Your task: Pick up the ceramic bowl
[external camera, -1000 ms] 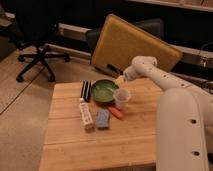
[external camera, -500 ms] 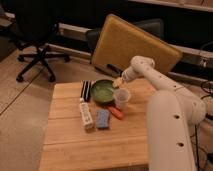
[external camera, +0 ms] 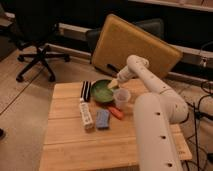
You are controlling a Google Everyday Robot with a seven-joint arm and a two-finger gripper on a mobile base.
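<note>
The ceramic bowl [external camera: 103,91] sits just left of frame centre on the wooden table [external camera: 75,145]; the gripper [external camera: 113,83] hovers at its right rim; the plastic cup [external camera: 121,98], just beside, could be knocked over during descent.

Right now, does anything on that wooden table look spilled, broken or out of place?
Nothing looks spilled or broken. The green bowl and plastic cup sit upright on the table. The hand is at the bowl's far rim. Oddest is the big tan board leaning tilted behind.
</note>
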